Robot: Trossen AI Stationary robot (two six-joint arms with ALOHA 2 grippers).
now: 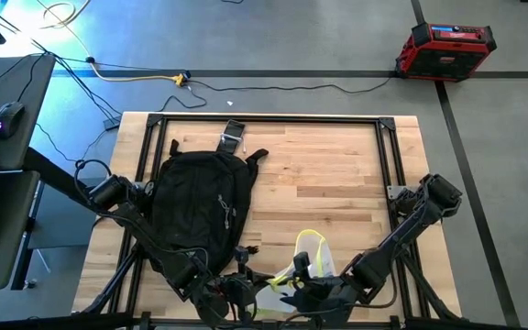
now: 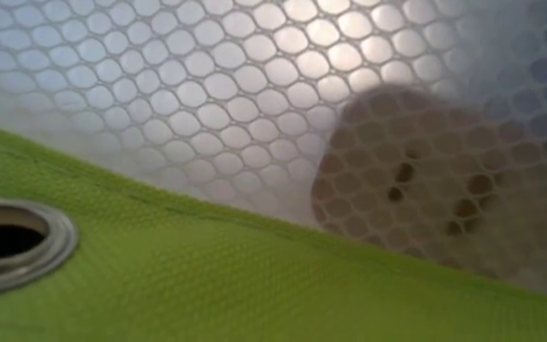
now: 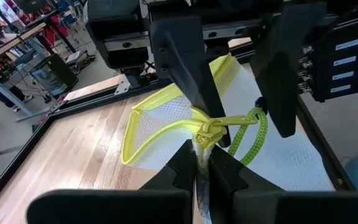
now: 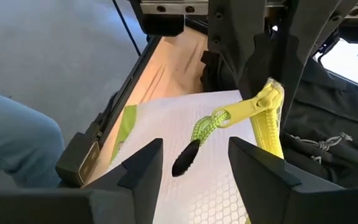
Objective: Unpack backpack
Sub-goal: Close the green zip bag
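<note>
**At the near edge: working the pouch zipper**

Near the table's front edge, my left gripper (image 3: 202, 163) is clamped on the mesh pouch (image 1: 312, 259) right by its yellow zipper pull (image 3: 219, 122). My right gripper (image 4: 191, 165) hangs half-open with the pull's green cord (image 4: 205, 127) between my 2 fingers, gripping nothing yet, as far as I can judge from this angle. To do this well, I should close squarely on the cord, then draw along the zipper line while my left anchors. The backpack (image 1: 197, 206) lies on the table's left half, just beside the pouch.
</note>
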